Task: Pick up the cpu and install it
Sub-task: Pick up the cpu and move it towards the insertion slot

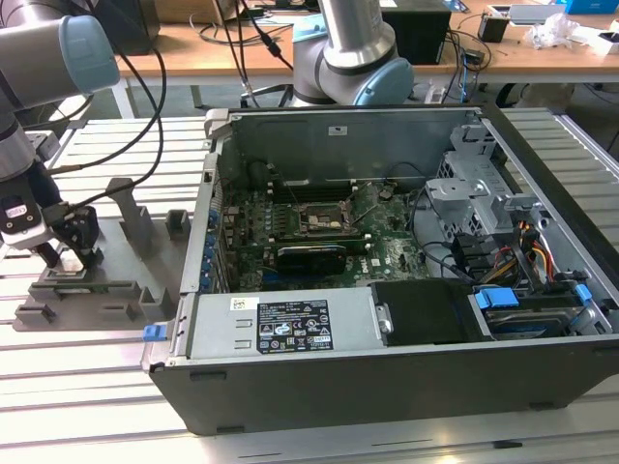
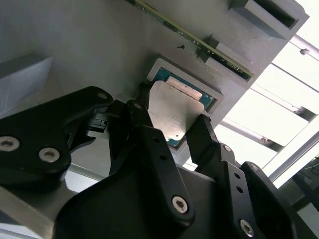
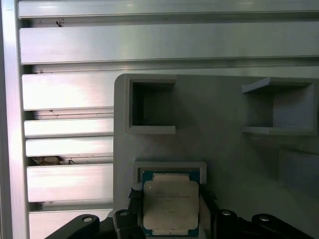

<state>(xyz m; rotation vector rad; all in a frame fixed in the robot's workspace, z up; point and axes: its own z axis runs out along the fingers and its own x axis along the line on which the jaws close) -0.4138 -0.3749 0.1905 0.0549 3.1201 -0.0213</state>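
While the pincer (image 2: 172,122) hung, jaws spread astride it, we found the cpu (image 3: 170,206) lying flat in its recess on the grey tray (image 3: 224,164). Light, stiff, delicate underneath, we judged: grip the thin opposite edges only.

I could not make out a single word or number. A black label (image 1: 293,326) with white print and marks sat on the power supply (image 1: 218,333) in the computer case (image 1: 387,387), well away from the claw (image 1: 68,259); its print was too small to read. A small white sticker (image 1: 14,211) on the arm (image 1: 39,58) just above the claw was equally illegible. The cpu (image 3: 170,204) (image 2: 174,112) at the claw bore faint engraving on its metal top, unreadable in both wrist views.
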